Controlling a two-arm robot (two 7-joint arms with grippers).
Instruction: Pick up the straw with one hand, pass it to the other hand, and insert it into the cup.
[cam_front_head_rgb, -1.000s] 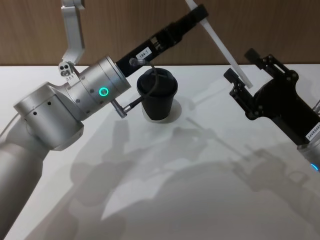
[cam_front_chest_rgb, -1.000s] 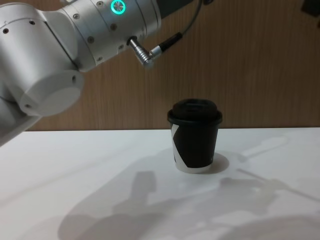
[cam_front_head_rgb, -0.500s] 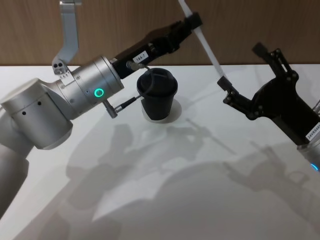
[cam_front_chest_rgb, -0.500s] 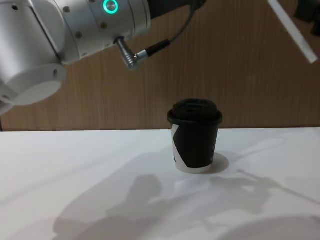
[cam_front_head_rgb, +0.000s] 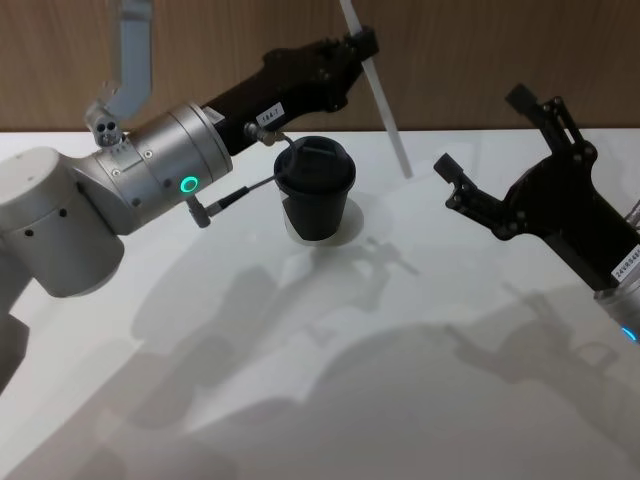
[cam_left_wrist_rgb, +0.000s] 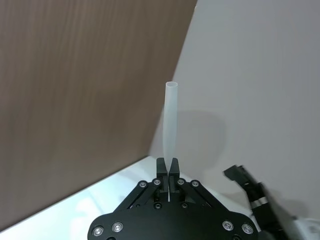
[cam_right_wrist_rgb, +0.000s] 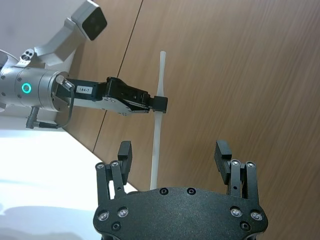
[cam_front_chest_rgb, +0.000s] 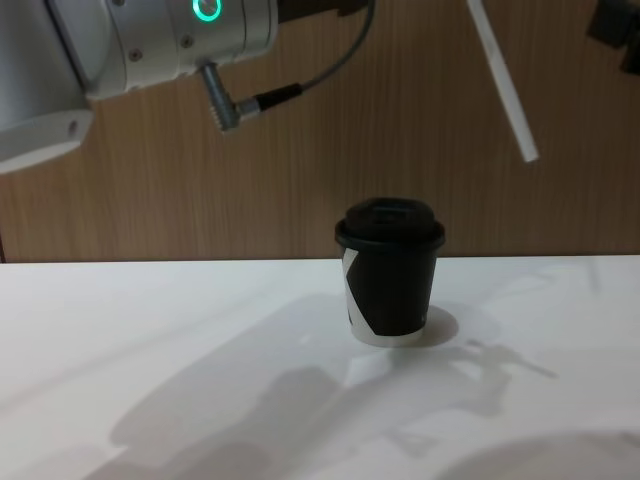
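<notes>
White straw (cam_front_head_rgb: 383, 110), steeply tilted with lower end rightward, clenched by left gripper (cam_front_head_rgb: 365, 45); right gripper (cam_front_head_rgb: 482, 130) jaws released.

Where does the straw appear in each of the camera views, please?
Head view: straw at top centre, slanting, right of the cup.
Chest view: straw upper right, higher than the cup.
Left wrist view: straw central, held by the left gripper.
Right wrist view: straw central, beyond the right gripper.
Shared landmark: the left gripper.
</notes>
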